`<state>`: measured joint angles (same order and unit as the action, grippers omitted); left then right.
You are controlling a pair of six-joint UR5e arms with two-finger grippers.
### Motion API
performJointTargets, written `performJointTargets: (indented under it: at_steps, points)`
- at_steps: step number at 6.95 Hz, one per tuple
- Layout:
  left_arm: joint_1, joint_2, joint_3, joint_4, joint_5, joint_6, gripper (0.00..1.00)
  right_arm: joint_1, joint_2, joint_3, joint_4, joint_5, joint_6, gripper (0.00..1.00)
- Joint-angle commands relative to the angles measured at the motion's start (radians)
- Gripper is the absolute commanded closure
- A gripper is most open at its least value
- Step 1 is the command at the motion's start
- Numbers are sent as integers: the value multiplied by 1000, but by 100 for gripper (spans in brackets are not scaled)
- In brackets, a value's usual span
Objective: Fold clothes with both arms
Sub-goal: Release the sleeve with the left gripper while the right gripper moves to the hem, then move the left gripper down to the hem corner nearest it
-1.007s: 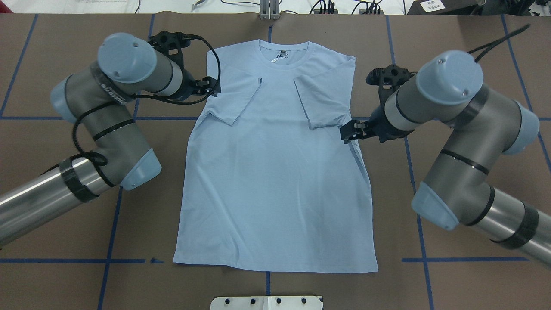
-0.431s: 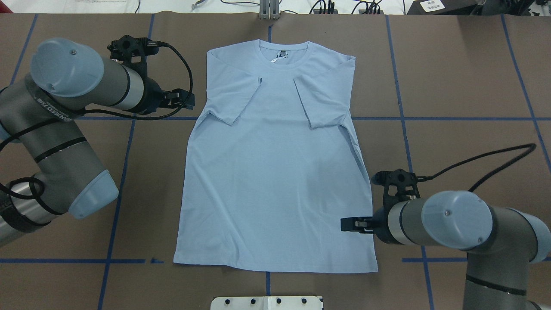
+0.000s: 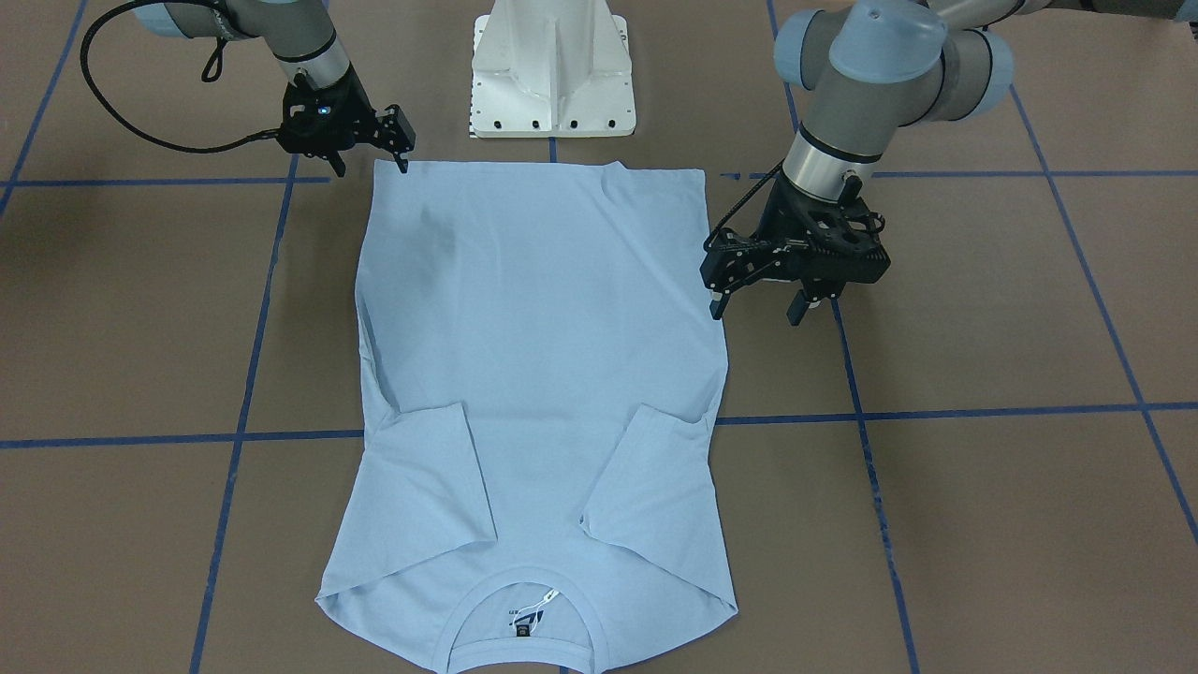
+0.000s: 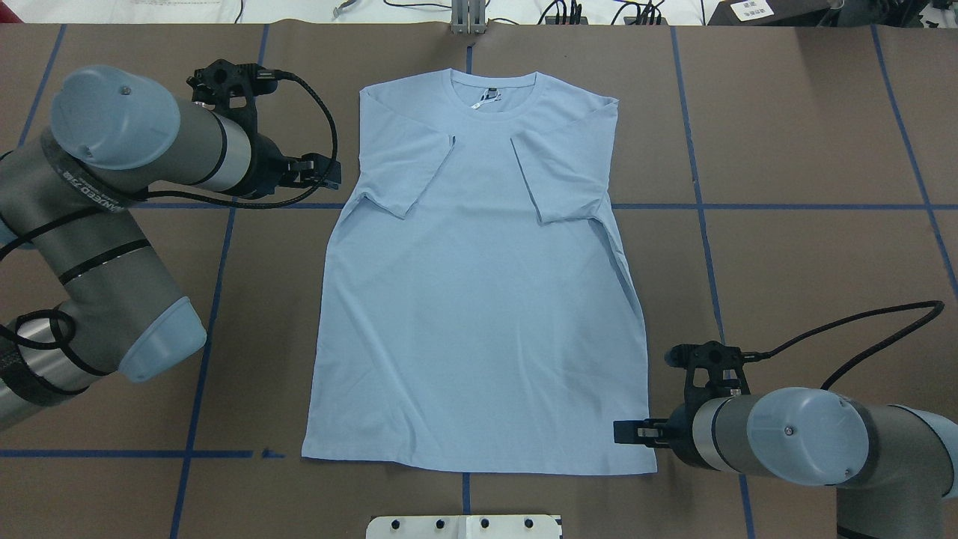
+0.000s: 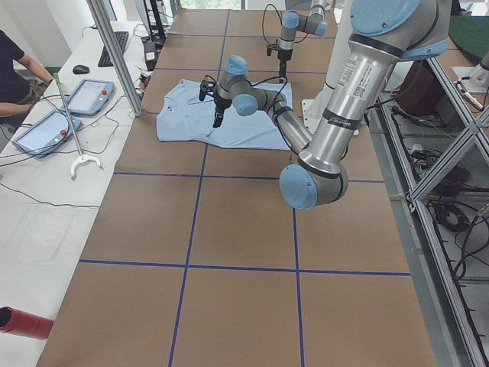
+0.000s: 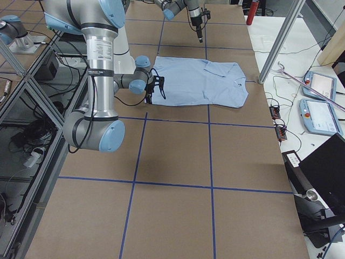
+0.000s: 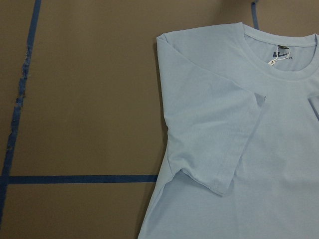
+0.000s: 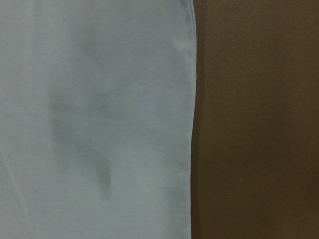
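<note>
The pale blue T-shirt (image 4: pixel 479 299) lies flat on the brown table, both sleeves folded inward and its neck and black label (image 4: pixel 492 93) at the far side. The chest print is hidden. My left gripper (image 4: pixel 333 172) is open and empty, hovering just off the shirt's left edge beside the folded sleeve; it also shows in the front view (image 3: pixel 755 309). My right gripper (image 4: pixel 620 432) is open and empty at the shirt's near right hem corner, also in the front view (image 3: pixel 371 159). The left wrist view shows the shoulder and sleeve (image 7: pixel 224 124), the right wrist view the shirt's side edge (image 8: pixel 94 119).
The white pedestal base (image 3: pixel 552 75) stands just in front of the hem. Blue tape lines (image 4: pixel 217 299) cross the brown table cover. A metal post (image 5: pixel 114 53), tablets and a seated operator (image 5: pixel 11 69) are beyond the neck end.
My right gripper has moved from the right sleeve down along the shirt's side to the hem corner. My left gripper drew back off the left shoulder and now holds still.
</note>
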<state>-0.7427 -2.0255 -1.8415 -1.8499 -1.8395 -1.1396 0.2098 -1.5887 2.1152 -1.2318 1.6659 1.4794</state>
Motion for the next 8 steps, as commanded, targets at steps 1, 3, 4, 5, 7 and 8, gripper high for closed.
performJointTargets:
  at_steps: [1,3,4,5,7,8]
  points:
    - [2,-1,-1,-2,0,0,0,-10,2,-11,2,5,2,1]
    - [2,-1,1,-2,0,3,0,-24,38,-43,2,3,2,2]
    - [2,1,1,-3,0,6,0,-33,41,-50,2,0,2,4]
    - [2,1,2,-5,0,6,0,-33,41,-52,2,5,1,10]
    - [2,1,2,-3,0,6,0,-30,33,-52,2,5,2,26]
    - [2,-1,1,-3,0,4,0,-30,35,-52,2,6,2,42]
